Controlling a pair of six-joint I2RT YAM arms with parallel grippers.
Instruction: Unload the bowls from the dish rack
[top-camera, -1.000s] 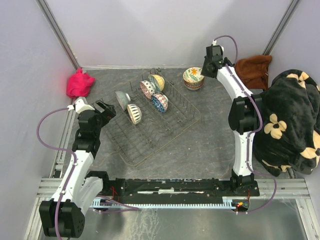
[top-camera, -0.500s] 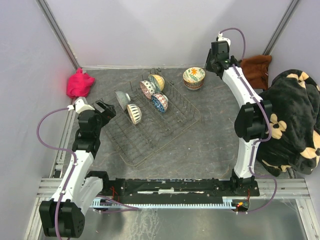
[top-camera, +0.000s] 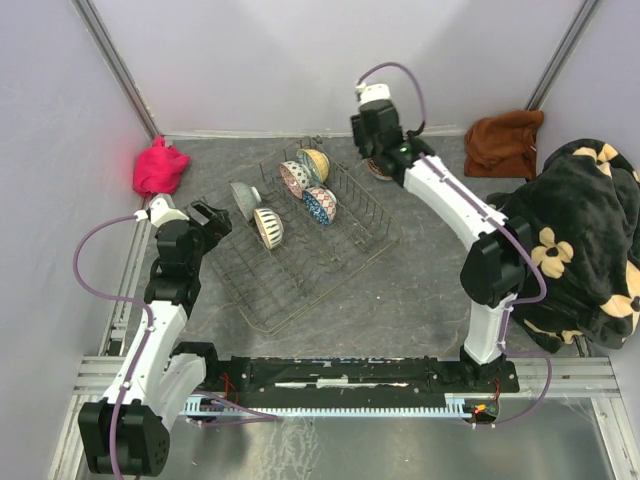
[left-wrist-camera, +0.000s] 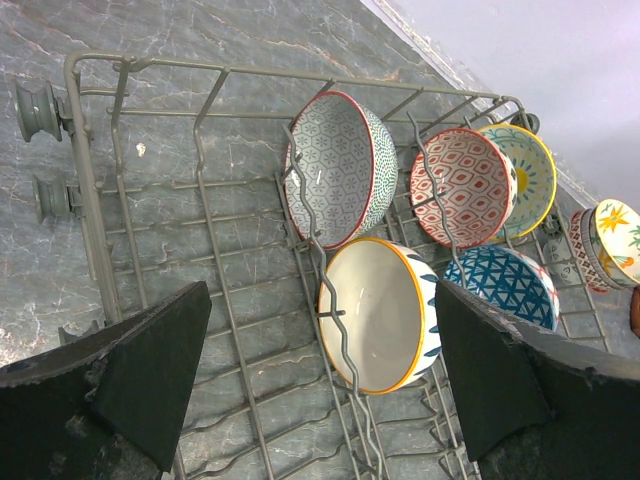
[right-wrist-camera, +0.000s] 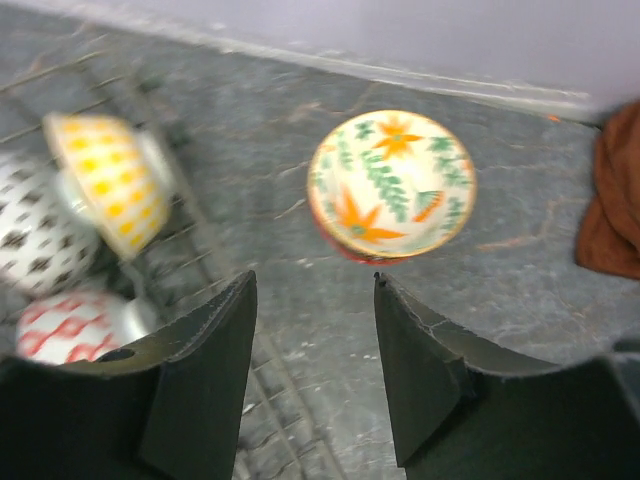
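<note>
Clearly parted, right gripper (right-wrist-camera: 312, 288) jaws hold nothing — left gripper (left-wrist-camera: 320, 300) likewise

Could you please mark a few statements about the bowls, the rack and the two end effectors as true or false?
1. Five bowls stand in the dish rack. True.
2. The right end effector grips a bowl. False: its jaws are open and empty.
3. A stack of bowls sits on the table outside the rack. True.
4. The pink cloth lies inside the rack. False: it lies on the table, apart from the rack.
5. The left end effector is shut. False: it is open and holds nothing.
</note>
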